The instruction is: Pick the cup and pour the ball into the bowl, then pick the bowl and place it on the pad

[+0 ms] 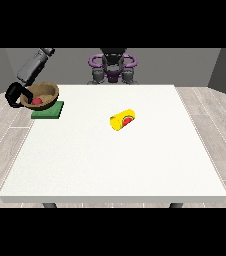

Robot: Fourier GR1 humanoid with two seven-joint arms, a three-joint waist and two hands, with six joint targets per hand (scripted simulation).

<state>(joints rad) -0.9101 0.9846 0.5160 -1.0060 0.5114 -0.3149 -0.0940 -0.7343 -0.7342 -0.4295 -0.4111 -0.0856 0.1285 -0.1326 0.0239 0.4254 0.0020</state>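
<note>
A: White square tabletop [110,160], matte, fills most of the view. Pale grey wood-plank floor [215,135] round it, grey walls [185,65] behind.

B: Robot?

A: Small at the top, behind the far edge, dark torso with purple rings [113,62]. One grey arm [34,66] reaches down at the view's left.

B: Task things?

A: Round brown wooden bowl [46,92] at the far left corner, tilted, over the flat green square pad [48,111]. Can't tell whether it touches the pad. Small red ball [37,101] sits inside the bowl.

B: Cup?

A: Yellow cylindrical cup [122,120] lies on its side near the tabletop's middle, well apart from the bowl, open mouth facing the camera's right. Outside has a red print, with a dark or greenish edge; can't say more.

B: Hand state?

A: Black hand at the view's left [16,95] is at the bowl's left rim, fingers curled round it, gripping the bowl. Part of it hangs past the tabletop's left edge.

B: Other hand?

A: Hand for the view's right doesn't show anywhere.
</note>
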